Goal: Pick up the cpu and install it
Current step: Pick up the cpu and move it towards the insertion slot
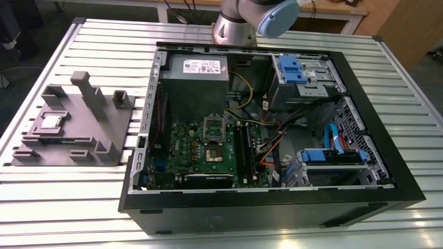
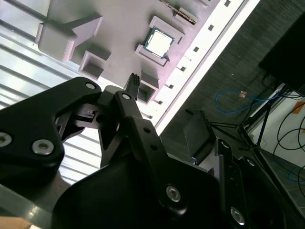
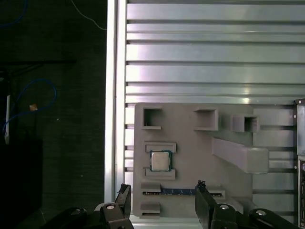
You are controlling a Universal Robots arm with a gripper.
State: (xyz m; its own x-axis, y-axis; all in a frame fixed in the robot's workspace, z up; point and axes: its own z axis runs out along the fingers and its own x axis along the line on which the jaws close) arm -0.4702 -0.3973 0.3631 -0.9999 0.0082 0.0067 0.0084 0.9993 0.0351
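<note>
The cpu (image 3: 160, 161) is lying flat, metal top up, in a shallow square nest between two low raised walls of the grey fixture block (image 3: 190, 143). In the first wrist view the gripper (image 3: 163, 199) is hanging above that block with its jaws spread wide and nothing between them. Its black fingertips (image 3: 204, 200) are framing the area just beside the chip without touching the chip or the block. In the exterior view the cpu (image 1: 51, 122) is sitting near the left side of the fixture block (image 1: 76, 150). The block is resting on the slatted aluminium table (image 1: 69, 207), at the exterior view's left of the open computer case (image 1: 277, 207) and apart from it. Inside the case the green motherboard (image 1: 183, 140) is lying exposed, with its processor socket (image 1: 215, 151) near the middle. In the second wrist view the cpu (image 2: 158, 42) is showing beyond the dark linkage, well clear of it.
</note>
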